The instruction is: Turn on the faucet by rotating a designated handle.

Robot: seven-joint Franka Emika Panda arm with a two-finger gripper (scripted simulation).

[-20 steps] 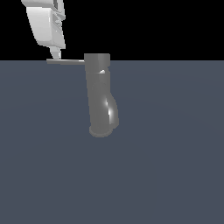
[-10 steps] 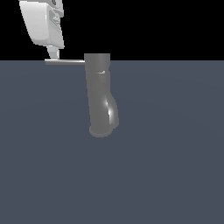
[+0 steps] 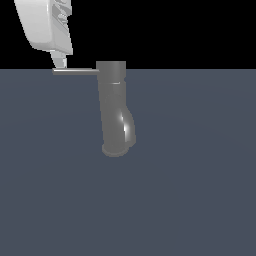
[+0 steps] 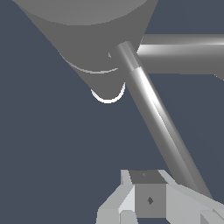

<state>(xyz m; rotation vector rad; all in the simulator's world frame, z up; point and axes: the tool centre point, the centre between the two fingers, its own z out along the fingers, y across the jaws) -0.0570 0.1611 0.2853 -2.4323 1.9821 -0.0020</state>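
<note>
I have the gripper (image 3: pixel 60 62) at the handle's (image 3: pixel 75 71) free end, beside the faucet (image 3: pixel 115 107); jaw state I cannot tell. Next I judge: push sideways to rotate it.

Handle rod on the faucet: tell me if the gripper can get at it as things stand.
Probably yes. The gripper hangs right at the free end of the handle, on the exterior view's left of the faucet, with nothing between them. Contact itself cannot be confirmed.
</note>
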